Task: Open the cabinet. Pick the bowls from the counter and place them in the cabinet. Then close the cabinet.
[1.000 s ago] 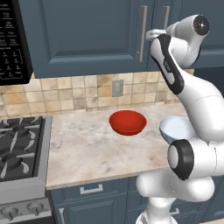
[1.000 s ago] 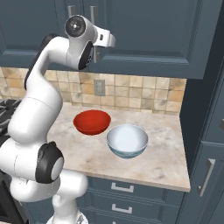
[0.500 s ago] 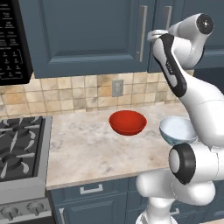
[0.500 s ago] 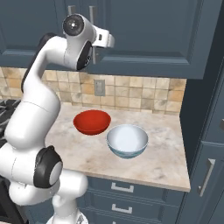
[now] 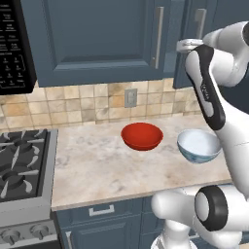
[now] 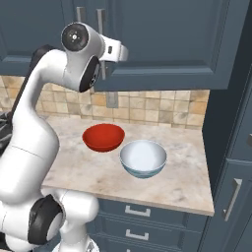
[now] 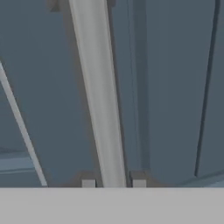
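Your gripper (image 7: 113,183) is pinched narrow around the silver bar handle (image 7: 99,96) of the right-hand cabinet door (image 5: 214,29); in the hand view one fingertip (image 7: 88,183) sits on each side of the bar, so read it as gripping the handle. That grip makes sense: the cabinet (image 5: 97,39) must open first, and the bar is the only pull point. In the left base view the right door looks slightly swung out from the left door, though you can't be sure from that angle. The handle's long axis runs vertical, parallel to the door edge, and the jaws straddle it crosswise, which suits a pull along the hinge arc. Both bowls wait on the counter (image 5: 97,170) below: the red bowl (image 5: 141,135) toward the backsplash, the white bowl (image 5: 198,146) just to its right, nearer the counter's front edge, apart, both upright with mouths up.
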Robot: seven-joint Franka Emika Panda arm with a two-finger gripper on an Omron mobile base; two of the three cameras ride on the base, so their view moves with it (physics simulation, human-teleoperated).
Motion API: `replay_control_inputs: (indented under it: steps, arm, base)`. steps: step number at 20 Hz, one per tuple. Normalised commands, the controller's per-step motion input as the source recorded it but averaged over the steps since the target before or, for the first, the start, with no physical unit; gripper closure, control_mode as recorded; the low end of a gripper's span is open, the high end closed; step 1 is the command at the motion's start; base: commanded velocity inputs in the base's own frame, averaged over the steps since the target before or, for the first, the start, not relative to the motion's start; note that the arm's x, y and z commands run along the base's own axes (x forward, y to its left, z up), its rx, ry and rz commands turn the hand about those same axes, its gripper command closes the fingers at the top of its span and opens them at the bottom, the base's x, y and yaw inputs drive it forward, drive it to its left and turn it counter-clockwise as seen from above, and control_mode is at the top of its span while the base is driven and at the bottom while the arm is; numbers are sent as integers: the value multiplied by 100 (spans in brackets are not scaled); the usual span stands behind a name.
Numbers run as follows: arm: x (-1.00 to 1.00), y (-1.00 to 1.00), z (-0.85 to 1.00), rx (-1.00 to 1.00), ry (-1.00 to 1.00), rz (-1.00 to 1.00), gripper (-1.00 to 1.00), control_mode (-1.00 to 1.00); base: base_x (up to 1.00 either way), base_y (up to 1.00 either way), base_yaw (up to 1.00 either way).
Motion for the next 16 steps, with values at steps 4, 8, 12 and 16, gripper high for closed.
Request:
replay_control_inputs:
  steps: [4, 8, 12, 16]
  arm:
    - [-69, -31, -6, 0, -1, 0, 100, -100]
    - [-63, -37, -10, 0, 0, 0, 100, -100]
    - [-64, -41, -13, 0, 0, 0, 100, -100]
    - [-64, -41, -15, 0, 0, 0, 100, -100]
  base:
    - [0, 0, 0]
    - [0, 0, 0]
    - [0, 0, 0]
    - [0, 0, 0]
